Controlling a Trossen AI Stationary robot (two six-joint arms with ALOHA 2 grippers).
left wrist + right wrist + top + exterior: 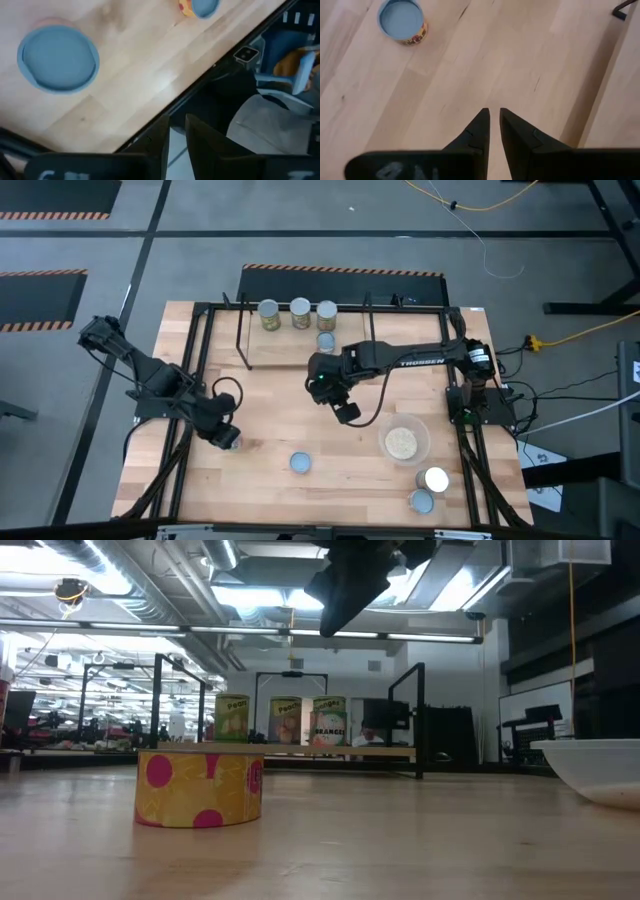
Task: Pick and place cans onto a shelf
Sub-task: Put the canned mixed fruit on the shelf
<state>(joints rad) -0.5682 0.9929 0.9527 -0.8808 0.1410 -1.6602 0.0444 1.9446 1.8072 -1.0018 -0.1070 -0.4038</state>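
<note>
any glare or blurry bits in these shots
Low view: bright ceiling lights wash out the upper left, and the near yellow can looks soft. Left wrist view: the blue-topped can is blurred. High view: the shiny can top glares white.

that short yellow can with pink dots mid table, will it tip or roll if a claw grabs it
The yellow can looks wider than tall and stands upright on its flat end, so tipping seems unlikely. It would probably roll only if knocked onto its side. Its smooth round wall may slip.

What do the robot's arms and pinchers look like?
Both arms are black and jointed. The right arm has white TROSSEN letters on its side, and a black cable loops beside it. The left arm also trails black cable. The right gripper and the left gripper each have two dark, pointed, wedge-shaped fingers.
</note>
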